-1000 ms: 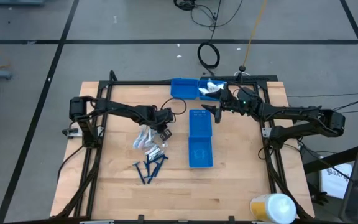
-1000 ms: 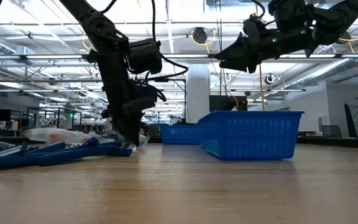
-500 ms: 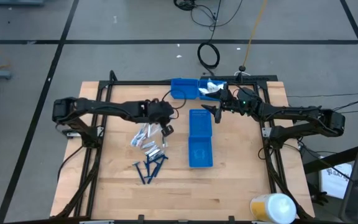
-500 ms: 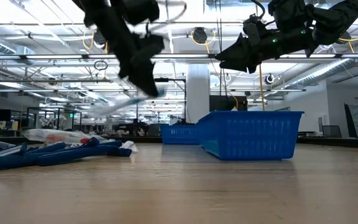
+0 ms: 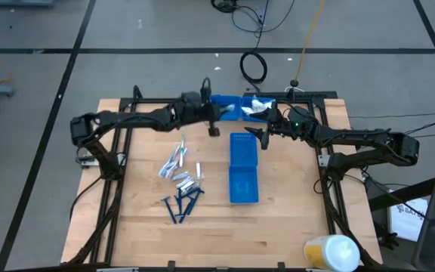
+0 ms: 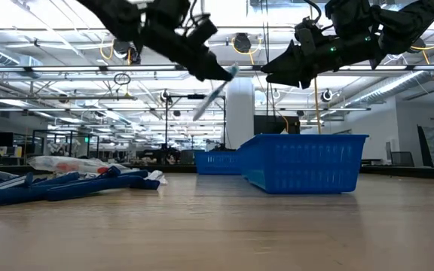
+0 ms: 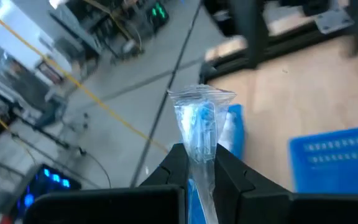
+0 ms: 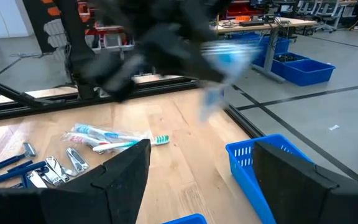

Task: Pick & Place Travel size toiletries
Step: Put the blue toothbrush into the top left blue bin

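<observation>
Clear crinkled packet [image 7: 199, 127] with light-blue stick inside, clamped in left pincer [image 7: 199, 168], right pincer [image 8: 197, 168] spread empty

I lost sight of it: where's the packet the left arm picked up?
The packet is in the air, clamped in the left pincer, above the table's far side, next to the far bin.

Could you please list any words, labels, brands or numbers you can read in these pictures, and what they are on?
None can be read.
Wrapped toothbrush in the left hand: no legible print.
Blue bins: no labels visible.
Items on the table: too small to read.
</observation>
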Robot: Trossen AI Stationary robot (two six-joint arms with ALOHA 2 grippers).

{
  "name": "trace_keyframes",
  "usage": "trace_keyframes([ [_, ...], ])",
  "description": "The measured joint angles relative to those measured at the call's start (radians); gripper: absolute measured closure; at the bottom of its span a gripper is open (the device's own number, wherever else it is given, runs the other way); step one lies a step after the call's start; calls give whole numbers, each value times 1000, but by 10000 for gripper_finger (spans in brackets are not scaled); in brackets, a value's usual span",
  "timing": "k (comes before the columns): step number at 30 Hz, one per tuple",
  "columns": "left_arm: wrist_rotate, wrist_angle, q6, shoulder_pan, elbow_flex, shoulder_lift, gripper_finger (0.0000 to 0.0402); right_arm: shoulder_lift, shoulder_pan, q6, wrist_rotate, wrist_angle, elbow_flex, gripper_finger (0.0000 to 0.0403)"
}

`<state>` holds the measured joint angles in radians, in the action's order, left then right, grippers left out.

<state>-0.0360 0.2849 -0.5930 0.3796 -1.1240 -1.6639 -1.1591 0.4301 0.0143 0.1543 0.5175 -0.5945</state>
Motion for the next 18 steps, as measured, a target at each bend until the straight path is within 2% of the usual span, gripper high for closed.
trace_keyframes([
  [3, 91, 118, -22, 65, 0, -63, 372, 0, 0, 0, 0, 0, 0, 136],
  [5, 115, 190, -23, 94, 0, -105, 368, 0, 0, -2, 0, 0, 0, 136],
  [12, 114, 304, 0, 150, 0, -229, 366, 0, 2, -4, 0, 0, 0, 135],
  [18, 114, 318, 3, 152, 0, -274, 365, 0, 2, -11, -1, 0, 0, 136],
])
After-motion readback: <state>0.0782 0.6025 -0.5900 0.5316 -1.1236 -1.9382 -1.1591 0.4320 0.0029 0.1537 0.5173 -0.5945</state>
